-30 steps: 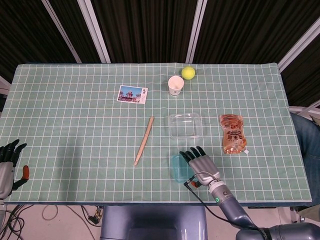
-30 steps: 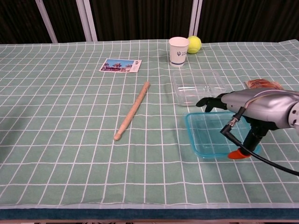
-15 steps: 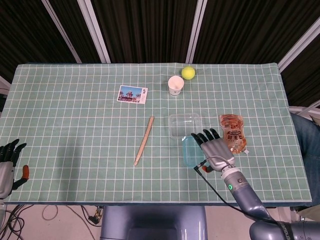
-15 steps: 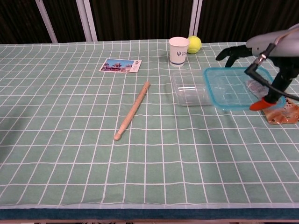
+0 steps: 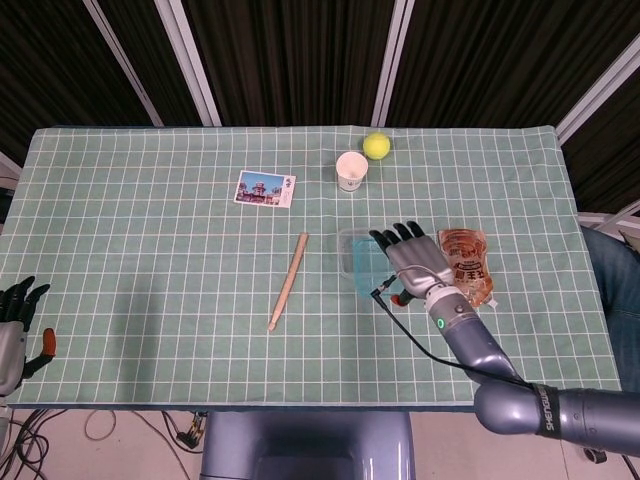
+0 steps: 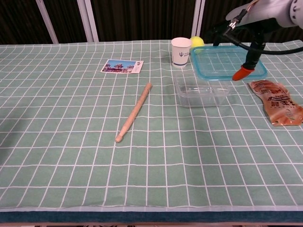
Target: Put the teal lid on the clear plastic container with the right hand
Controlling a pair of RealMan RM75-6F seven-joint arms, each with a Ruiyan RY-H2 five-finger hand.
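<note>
My right hand (image 5: 412, 260) (image 6: 253, 26) holds the teal lid (image 6: 226, 61) (image 5: 366, 268) in the air, roughly level, just above the clear plastic container (image 6: 199, 90) (image 5: 350, 240). The lid hangs over the container's front right part and does not touch it. In the head view the lid and hand cover most of the container. My left hand (image 5: 18, 320) rests at the table's near left edge, fingers apart and holding nothing.
A white paper cup (image 6: 181, 51) and a yellow ball (image 5: 376, 146) stand behind the container. An orange snack packet (image 6: 277, 101) lies to its right. A wooden stick (image 6: 134, 112) and a postcard (image 6: 122, 66) lie to the left.
My right hand lifted the teal lid off the table at the near side and carried it away and upward, to above the container. The left hand stayed put.
</note>
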